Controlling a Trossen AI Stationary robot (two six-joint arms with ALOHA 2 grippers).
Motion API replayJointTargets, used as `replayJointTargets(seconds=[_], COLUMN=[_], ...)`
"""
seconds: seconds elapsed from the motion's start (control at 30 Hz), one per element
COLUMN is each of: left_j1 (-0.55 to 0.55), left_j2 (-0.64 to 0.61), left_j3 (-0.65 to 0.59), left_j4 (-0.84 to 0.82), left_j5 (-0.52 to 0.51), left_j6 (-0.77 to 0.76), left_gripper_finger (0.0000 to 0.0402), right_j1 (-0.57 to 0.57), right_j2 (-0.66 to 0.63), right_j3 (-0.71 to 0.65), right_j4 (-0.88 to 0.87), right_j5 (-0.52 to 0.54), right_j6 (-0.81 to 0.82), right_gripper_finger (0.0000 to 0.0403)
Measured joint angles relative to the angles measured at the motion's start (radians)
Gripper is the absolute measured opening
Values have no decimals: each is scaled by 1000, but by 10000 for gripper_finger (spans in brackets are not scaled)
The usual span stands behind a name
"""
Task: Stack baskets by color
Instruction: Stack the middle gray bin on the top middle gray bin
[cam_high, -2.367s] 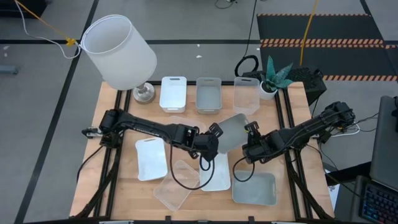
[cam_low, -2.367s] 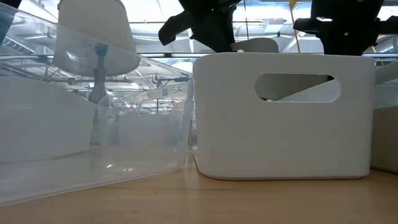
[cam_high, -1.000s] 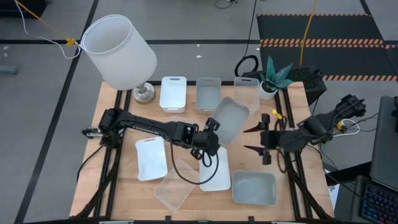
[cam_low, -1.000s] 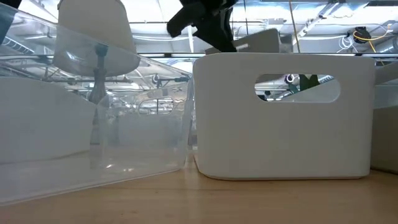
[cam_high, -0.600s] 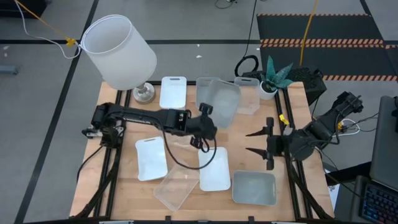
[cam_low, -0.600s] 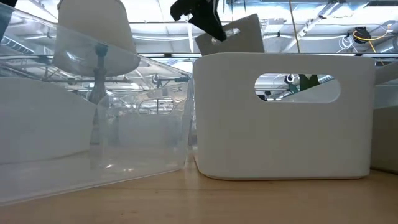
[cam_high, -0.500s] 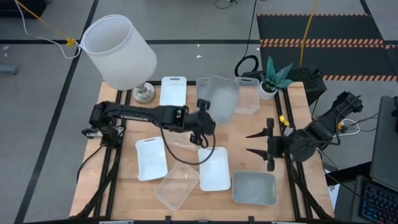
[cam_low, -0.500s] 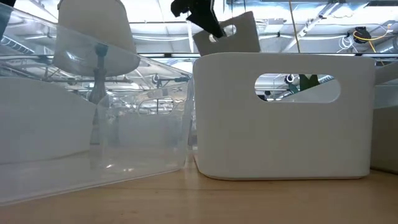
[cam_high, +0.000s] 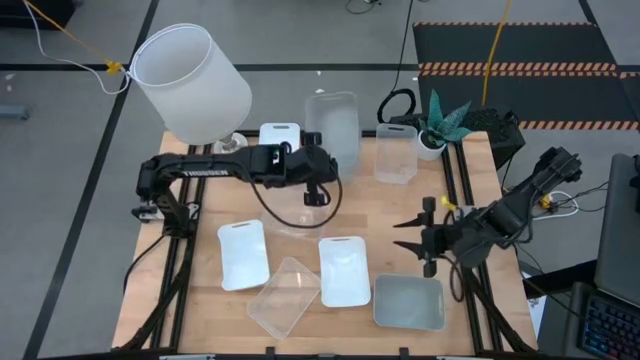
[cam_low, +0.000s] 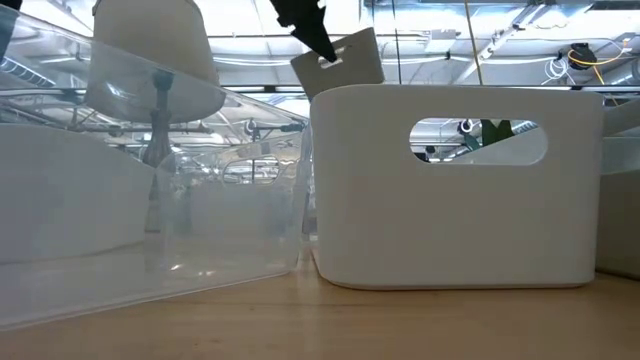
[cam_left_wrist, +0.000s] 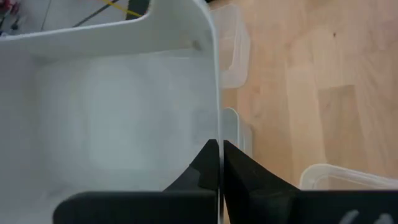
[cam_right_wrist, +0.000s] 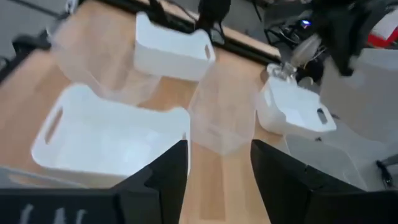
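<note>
My left gripper (cam_high: 322, 165) is shut on a grey basket (cam_high: 334, 122) and holds it in the air over the far row. A white basket (cam_high: 279, 140) and a clear basket (cam_high: 396, 153) stand in that row. Nearer lie two white baskets (cam_high: 243, 255) (cam_high: 345, 270), two clear baskets (cam_high: 285, 297) and a grey basket (cam_high: 409, 302), all on their bottoms. My right gripper (cam_high: 397, 237) hangs open over the table's right side, touching nothing. My left gripper pinches the rim of one wall (cam_left_wrist: 217, 121) of the grey basket, near the basket's near left corner, with one finger (cam_left_wrist: 200, 169) inside and one outside. The fingers slant down toward the right. The basket is lifted clear and tilted.
A big white lampshade (cam_high: 190, 85) leans over the far left corner. A potted plant (cam_high: 437, 125) stands at the far right corner. Bare wood (cam_high: 380, 205) lies in the middle, between the far row and the near baskets.
My left gripper has swung up and toward the far edge with the grey basket, rolling as it went. The basket, slanted over the table's middle before, now points toward the far edge above the far row. My right gripper has drifted a little toward the near edge.
</note>
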Motion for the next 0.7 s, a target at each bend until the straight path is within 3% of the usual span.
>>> replayJointTargets(seconds=[0.37, 0.47, 0.7], left_j1=[153, 184, 201], left_j2=[1, 1, 2], left_j3=[0, 0, 6], left_j4=[8, 8, 33], left_j5=[89, 146, 164], left_j6=[37, 37, 86], left_gripper_finger=[4, 3, 3], right_j1=[-25, -46, -97], right_j2=[-5, -4, -13], right_j3=[-184, -220, -230], right_j4=[51, 48, 70], right_j5=[276, 281, 277], right_j6=[-24, -55, -169], right_gripper_finger=[148, 148, 148])
